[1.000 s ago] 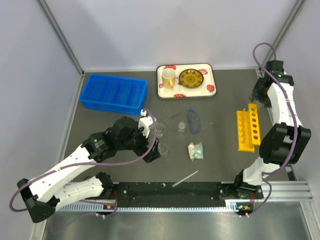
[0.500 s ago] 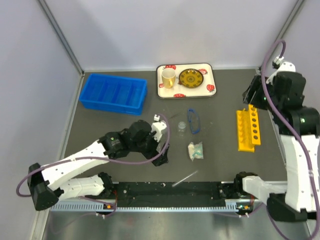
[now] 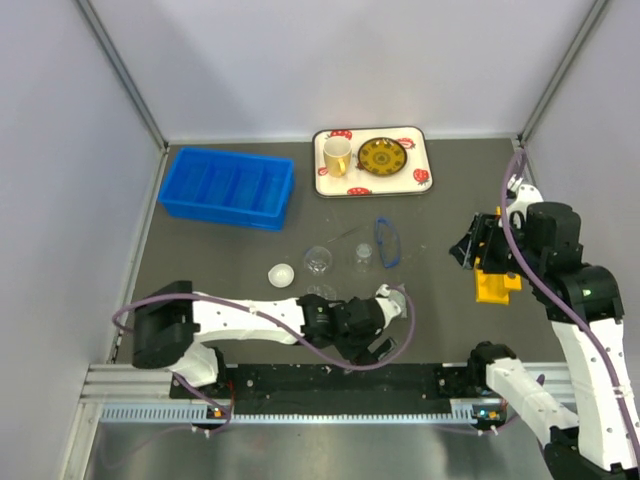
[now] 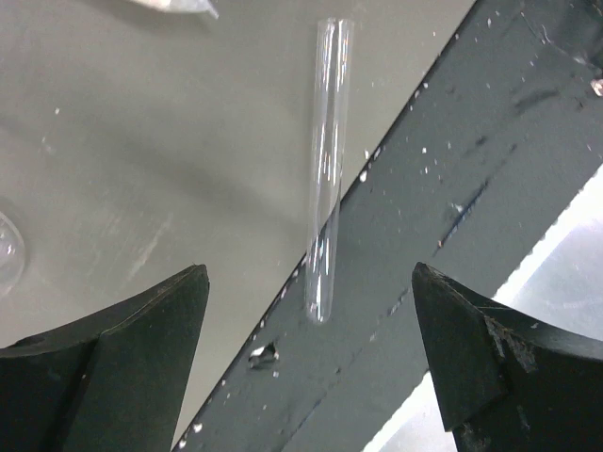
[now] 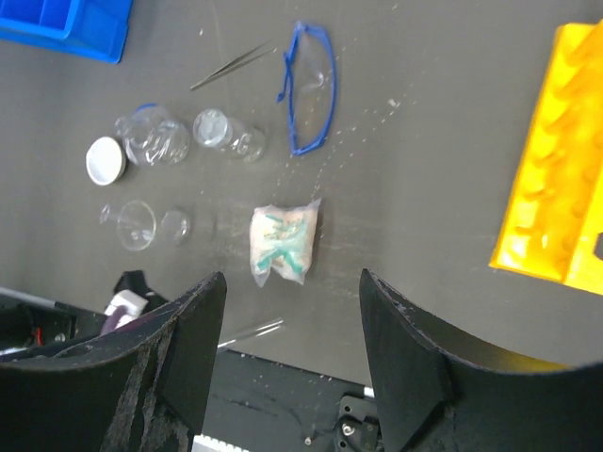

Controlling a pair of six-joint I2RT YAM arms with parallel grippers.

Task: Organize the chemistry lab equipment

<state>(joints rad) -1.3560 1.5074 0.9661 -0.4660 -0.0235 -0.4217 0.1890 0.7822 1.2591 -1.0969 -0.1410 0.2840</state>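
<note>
Glass test tube [image 4: 325,169]: lies flat at near edge of table [image 4: 132,122], rounded end poking over onto black rail [image 4: 452,207]; touches nothing else.
Left gripper [image 4: 309,273]: jaws wide, empty, hovering above tube, one finger on each side of it.
Key relation: tube sits about midway in the gap, long axis running away from wrist camera, square to the closing line. Straight descent then pinch looks right; no yaw needed, by this read.
Grip spot: only the rounded-end stretch falls between the fingertips; aiming nearer mid-length probably balances better.
Nearer arm: left, directly over tube. Right arm well apart, across the table.
Right gripper [image 5: 292,275]: jaws part open, empty, held high beside yellow rack [image 5: 556,169].
Rack: far right of table, well apart from tube; partly hidden under right arm in top view.
Step (judgement): pre-grasp on tube; rack holes the likely destination.
Progress: early; tube not yet lifted, no tube seen in rack.
Risk: thin, round, smooth glass. Rolls if one finger lands first, slips or cracks if squeezed hard. Edge of rail under rounded end may tip it.
</note>
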